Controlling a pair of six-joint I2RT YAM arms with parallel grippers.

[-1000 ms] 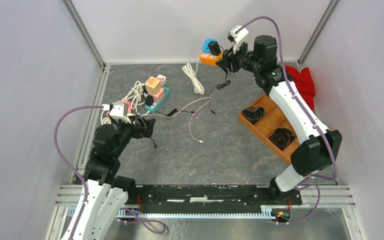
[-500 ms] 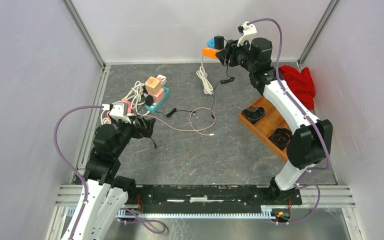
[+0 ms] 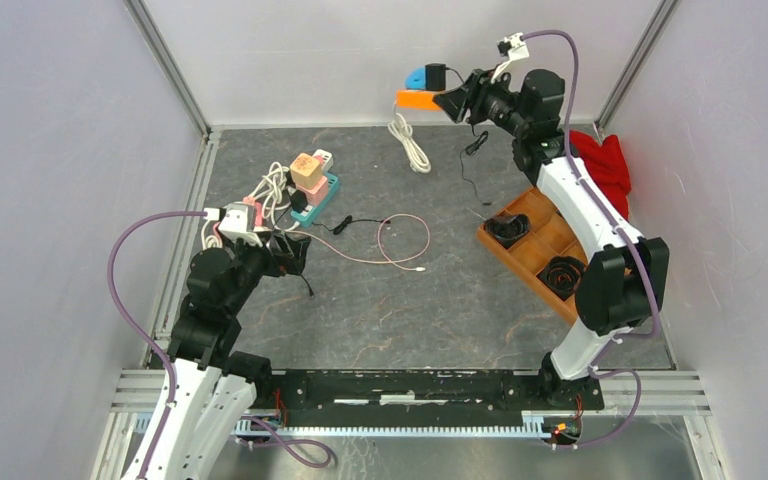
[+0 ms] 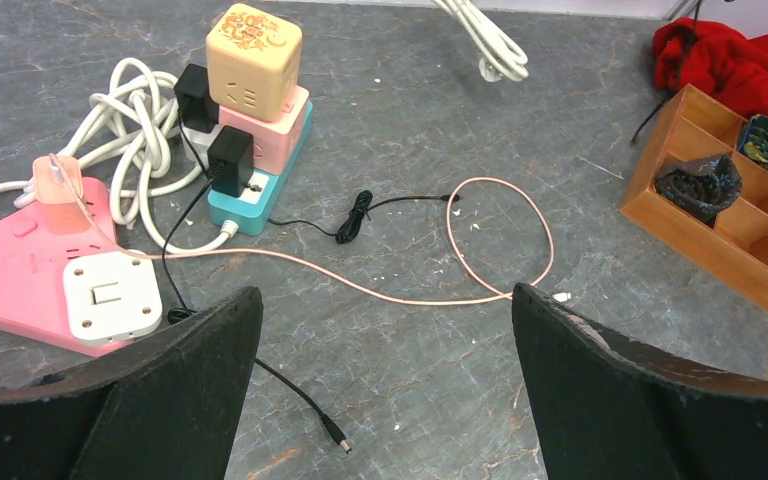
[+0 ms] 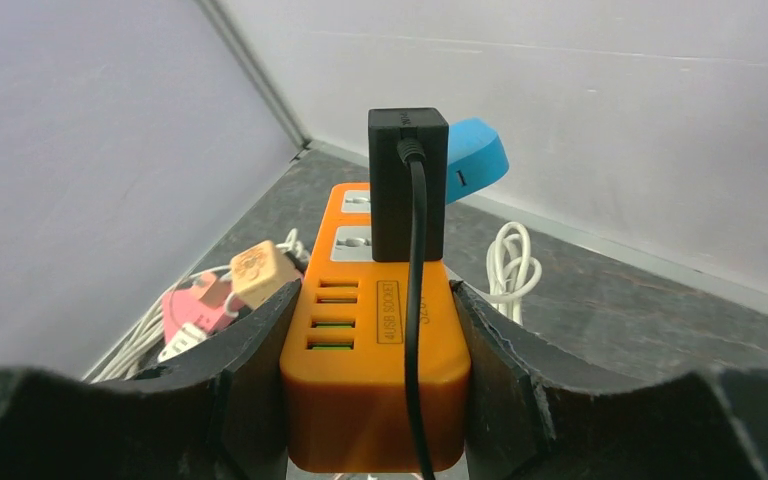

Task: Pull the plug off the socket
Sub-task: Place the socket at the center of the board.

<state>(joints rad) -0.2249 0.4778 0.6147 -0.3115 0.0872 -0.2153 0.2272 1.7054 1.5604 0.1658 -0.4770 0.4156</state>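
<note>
Black plug (image 5: 407, 180) sits in the orange strip (image 5: 375, 390), up in the air by the back wall (image 5: 610, 100).
My right gripper (image 5: 372, 300) is clamped on the strip's sides; my left gripper (image 4: 385, 292) hangs with its jaws wide apart over the table (image 4: 440, 400), near the pink strip (image 4: 10, 275).

Plain white walls (image 3: 60, 150) with aluminium posts (image 3: 169, 70) enclose a dark grey stone-patterned tabletop (image 3: 440, 310)

The orange socket strip (image 5: 360, 400) sits clamped off the table between the right gripper's (image 5: 370, 345) fingers near the back wall, with the boxy black plug (image 5: 407, 185) seated in it and its thin black cord (image 5: 412, 330) trailing down the strip's face.
</note>
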